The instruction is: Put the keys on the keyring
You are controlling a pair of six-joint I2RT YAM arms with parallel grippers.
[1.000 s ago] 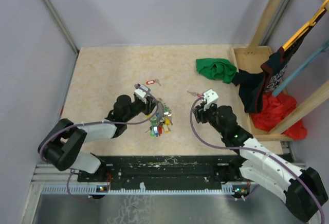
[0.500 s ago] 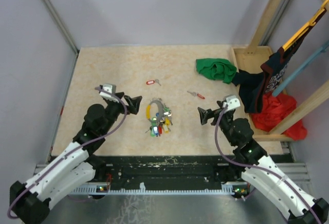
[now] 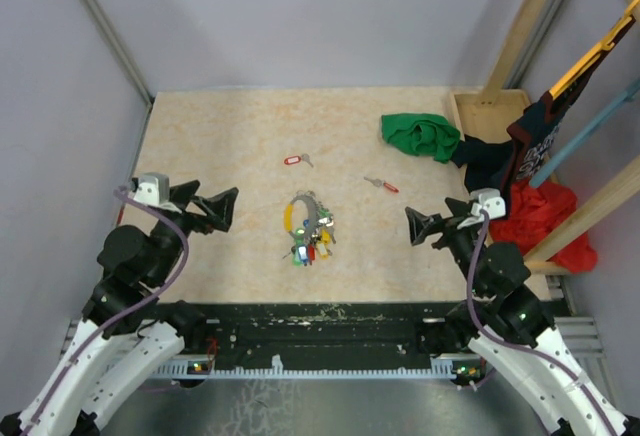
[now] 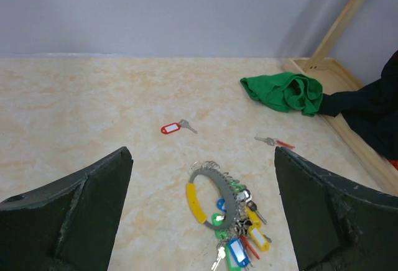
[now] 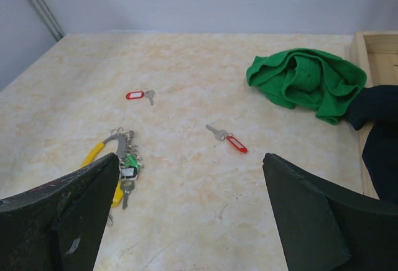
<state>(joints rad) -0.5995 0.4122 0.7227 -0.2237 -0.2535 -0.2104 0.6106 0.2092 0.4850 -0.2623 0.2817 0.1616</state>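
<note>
Item 1, hazards.
- keyring [image 3: 306,218]: lies flat on the counter [image 3: 200,136], between my two tools and apart from both. The keys [image 3: 316,240] sit bunched with coloured tags at its near side. I cannot tell whether every key is truly threaded on or merely resting against the ring. If one is loose, lifting the ring would leave it behind.
- A thin ring lying flat gives me little to pinch. My judgement: a shallow descent would skid the fingers and shove the bunch along the counter instead of gripping it.
- Tags and keys overlap, so closing on the heap could catch a tag instead of the ring.
- key with a red oblong tag [image 3: 293,160] and slim red-headed key [image 3: 381,185]: both loose, further back, well apart from the ring. Either could be mistaken for a working key.
- green cloth [image 3: 420,136]: at the far right, clear of my reach path for now.

Item 2, tools.
- left tool [image 3: 212,198]: fingers spread wide, nothing between them, raised off the counter to the left of the ring, touching nothing.
- right tool [image 3: 432,224]: fingers equally wide apart, empty, raised on the right side, touching nothing.
</note>
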